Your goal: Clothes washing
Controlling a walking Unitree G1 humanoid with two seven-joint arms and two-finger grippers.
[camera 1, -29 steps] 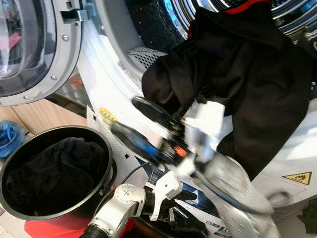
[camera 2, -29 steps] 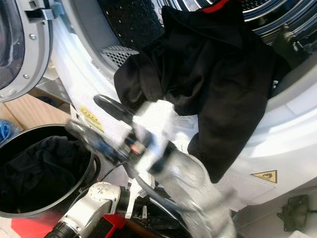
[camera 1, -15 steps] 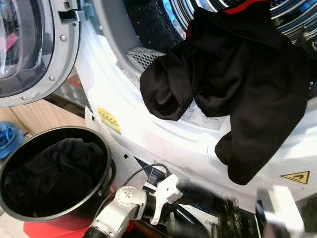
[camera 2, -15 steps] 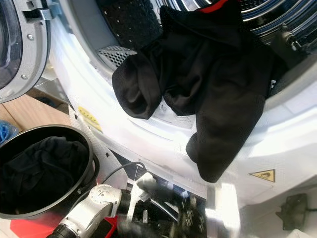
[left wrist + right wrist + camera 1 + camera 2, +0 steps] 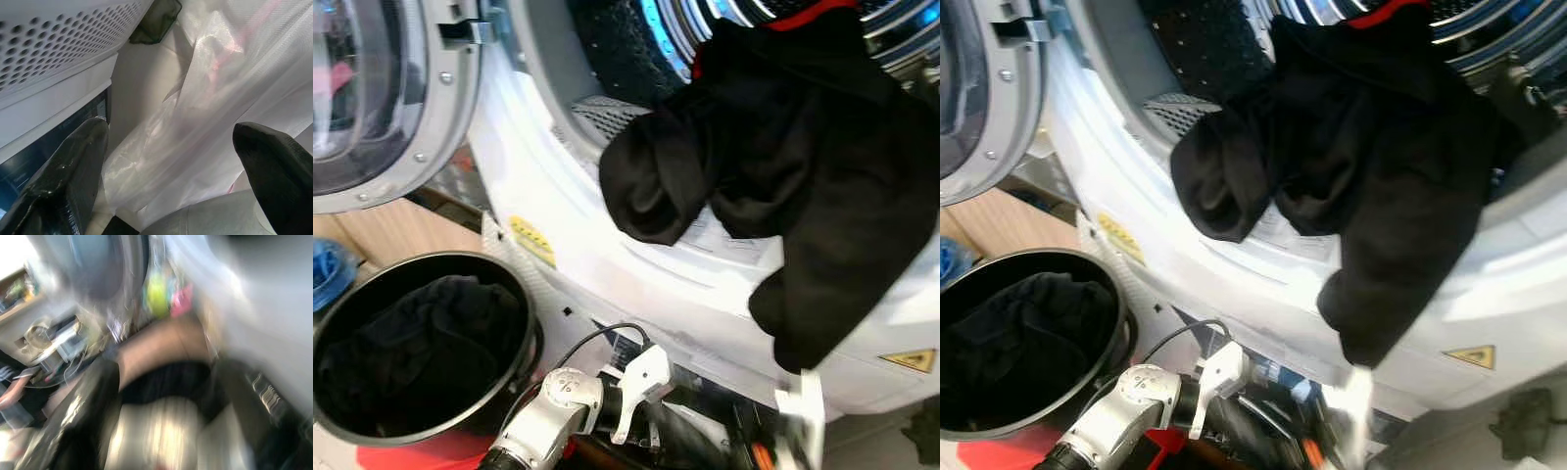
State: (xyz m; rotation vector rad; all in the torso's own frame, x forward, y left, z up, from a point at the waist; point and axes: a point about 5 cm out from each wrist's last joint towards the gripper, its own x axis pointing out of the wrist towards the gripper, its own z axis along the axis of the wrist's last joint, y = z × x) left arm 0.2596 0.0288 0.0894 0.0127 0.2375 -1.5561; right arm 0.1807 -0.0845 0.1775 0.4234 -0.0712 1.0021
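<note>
- Front-loading washing machine (image 5: 607,264) ahead, round door (image 5: 382,98) swung open at upper left.
- Black garment (image 5: 803,186) draped over the lower lip of the drum opening (image 5: 636,59), half in and half out: one bunched end hanging at the left, a longer end drooping down the white front panel at the right, a red edge (image 5: 803,12) showing at its top inside the drum.
- Yellow sticker (image 5: 532,240) on the white front below the opening; yellow triangular warning label (image 5: 913,359) at lower right.
- Round black bucket (image 5: 524,304) on the floor at lower left, just beside the machine, holding more dark clothes (image 5: 411,352).
- Blue object (image 5: 328,272) at the far left edge, beyond the bucket.
- Left arm (image 5: 558,411) low in front of the machine base, silver wrist with a black cable looping above it.
- Left gripper (image 5: 176,166) spread wide in the wrist view, both black fingers (image 5: 63,176) well apart with nothing between them; clear plastic film (image 5: 210,98) and a perforated white panel (image 5: 58,34) beyond.
- Right arm (image 5: 800,421) a blurred white streak at the bottom, below the hanging end of the garment.
- Right gripper (image 5: 161,431) too smeared by motion blur in its wrist view: cannot tell whether spread or closed.
</note>
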